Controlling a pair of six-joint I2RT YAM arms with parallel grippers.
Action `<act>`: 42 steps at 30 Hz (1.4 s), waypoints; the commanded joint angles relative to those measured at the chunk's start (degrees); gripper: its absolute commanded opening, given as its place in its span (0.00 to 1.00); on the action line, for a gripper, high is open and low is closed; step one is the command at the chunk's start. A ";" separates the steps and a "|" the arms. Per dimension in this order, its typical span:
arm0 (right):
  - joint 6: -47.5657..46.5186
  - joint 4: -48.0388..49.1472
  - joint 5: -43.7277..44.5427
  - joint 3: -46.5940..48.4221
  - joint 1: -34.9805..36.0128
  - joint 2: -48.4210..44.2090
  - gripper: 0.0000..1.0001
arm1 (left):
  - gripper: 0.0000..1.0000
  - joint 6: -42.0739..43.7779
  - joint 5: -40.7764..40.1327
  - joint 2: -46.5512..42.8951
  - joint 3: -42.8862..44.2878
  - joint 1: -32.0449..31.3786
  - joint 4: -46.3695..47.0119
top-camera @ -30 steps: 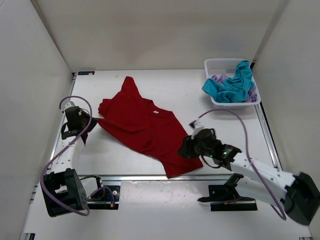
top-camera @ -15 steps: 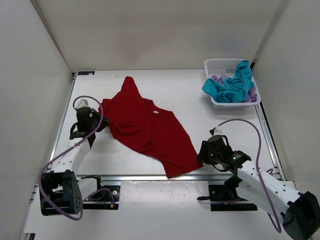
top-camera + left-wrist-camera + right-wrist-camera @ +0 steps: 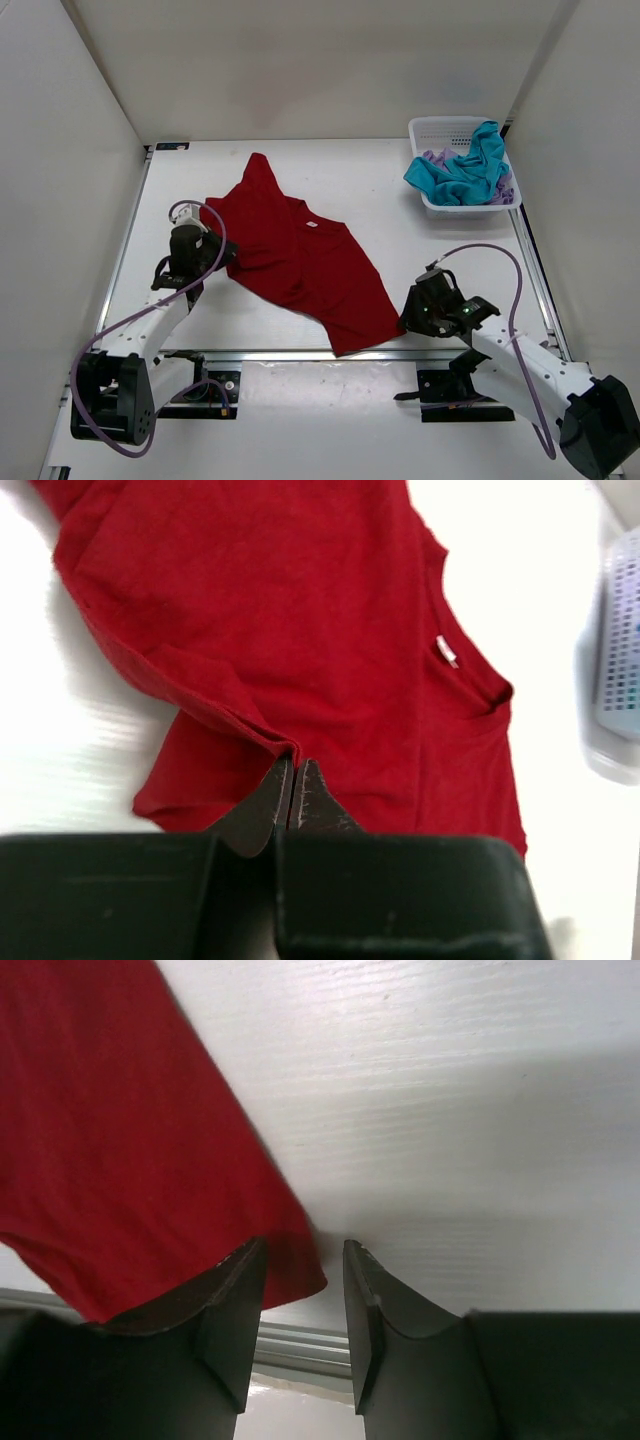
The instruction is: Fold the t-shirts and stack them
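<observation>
Looking down from the top camera, the red t-shirt (image 3: 300,260) lies spread across the middle of the table (image 3: 400,190), running on a slant from the upper left to the lower right of the frame. The left gripper (image 3: 218,256) sits at the shirt's left edge, where the cloth is drawn inward. The right gripper (image 3: 404,318) sits low at the shirt's lower right corner, near the bottom edge of the table. In the upper right corner stands the white basket (image 3: 440,122); the teal t-shirt (image 3: 465,175) is heaped in it and hangs over its near rim, and the lavender t-shirt (image 3: 437,157) shows only in small patches beneath the teal one.

From the left wrist camera, the two fingers are pressed together with no gap between them, and a raised fold of the red cloth's edge meets their tips (a pinch on the shirt, as far as this view shows). The shirt fills the upper half of the frame, its neckline and a small white label (image 3: 447,652) to the right of centre. The basket is a blur at the right edge.

From the right wrist camera, the fingers stand apart, and the shirt's pointed corner lies on the table between and below them. Red cloth fills the left of the frame, bare white table the right.
</observation>
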 commanded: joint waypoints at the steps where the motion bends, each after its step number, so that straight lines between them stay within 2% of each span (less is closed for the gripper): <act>1: 1.92 -0.13 -3.25 -2.47 -1.35 -1.45 0.35 | 0.00 -0.30 2.28 -1.49 -0.15 0.64 3.85; 5: -0.71 4.35 -11.85 -5.02 -5.93 0.39 0.30 | 0.00 -0.56 2.63 -1.49 -0.42 1.25 3.77; 8: -0.45 3.48 -10.11 -4.14 -3.39 0.84 0.27 | 0.00 -0.38 2.11 -2.37 0.11 -0.15 3.15; 12: -1.50 5.40 -11.77 -2.56 -5.13 0.57 0.00 | 0.00 -0.57 1.31 -2.02 -0.24 -1.11 3.06; 15: -2.64 8.13 -10.56 1.73 -5.31 -0.22 0.00 | 0.00 0.14 1.84 -0.88 2.91 -2.08 1.13; 18: -8.69 5.51 -6.09 12.97 -4.88 0.48 0.01 | 0.00 2.06 3.42 1.48 11.15 -2.53 -3.51; 21: -15.89 -2.82 3.75 35.77 -3.12 2.32 0.00 | 0.00 5.05 8.85 5.17 26.59 -1.21 -13.16; 22: -17.05 -3.98 8.21 40.29 -2.51 3.98 0.00 | 0.00 5.93 9.48 5.97 32.83 -0.86 -15.02; 24: -22.31 -9.25 16.32 57.74 0.99 7.40 0.00 | 0.00 7.08 11.94 6.68 41.57 0.20 -20.46; 26: -25.92 -14.17 26.93 69.35 5.03 11.71 0.01 | 0.00 5.95 13.95 6.51 51.31 3.52 -22.77; 28: -30.05 -16.29 33.53 82.72 9.69 14.97 0.00 | 0.00 3.41 16.42 5.19 55.37 5.82 -22.86; 29: -31.29 -16.30 36.44 85.31 11.11 16.64 0.00 | 0.00 2.96 17.47 4.84 58.09 8.87 -23.39; 32: -36.21 -15.78 41.63 97.00 16.56 21.38 0.00 | 0.00 1.11 16.69 3.34 63.11 11.09 -24.97; 33: -38.75 -13.25 45.66 99.81 20.23 22.36 0.00 | 0.00 0.15 16.61 3.08 64.00 11.97 -25.15; 34: -43.91 -11.40 48.83 101.05 26.79 23.41 0.00 | 0.00 -0.12 16.87 2.73 65.49 12.59 -25.58; 35: -49.18 -3.20 59.48 100.89 31.73 23.51 0.00 | 0.00 -0.65 16.70 2.46 67.24 13.90 -25.85; 36: -69.59 22.64 73.51 93.75 44.13 22.99 0.00 | 0.00 -1.09 17.13 3.07 69.26 15.22 -26.46; 37: -111.04 51.18 75.30 78.46 49.04 20.20 0.00 | 0.00 -1.26 17.31 3.25 70.33 15.66 -27.08; 38: -122.24 89.92 71.75 77.00 49.26 21.91 0.00 | 0.00 -1.96 17.48 3.86 72.43 16.36 -27.34; 39: -118.53 74.56 73.72 86.81 45.87 24.80 0.00 | 0.00 -1.80 16.61 4.56 74.19 16.63 -28.22; 40: -98.56 45.87 72.61 98.05 40.36 28.22 0.00 | 0.00 -1.71 15.39 5.18 75.16 16.81 -28.75; 41: -94.27 42.97 67.55 99.82 40.13 28.95 0.00 | 0.00 -1.88 14.94 5.10 76.04 16.29 -29.10; 42: -98.32 50.34 66.71 96.79 41.61 28.35 0.00 | 0.00 -1.71 13.80 5.18 75.88 16.02 -29.02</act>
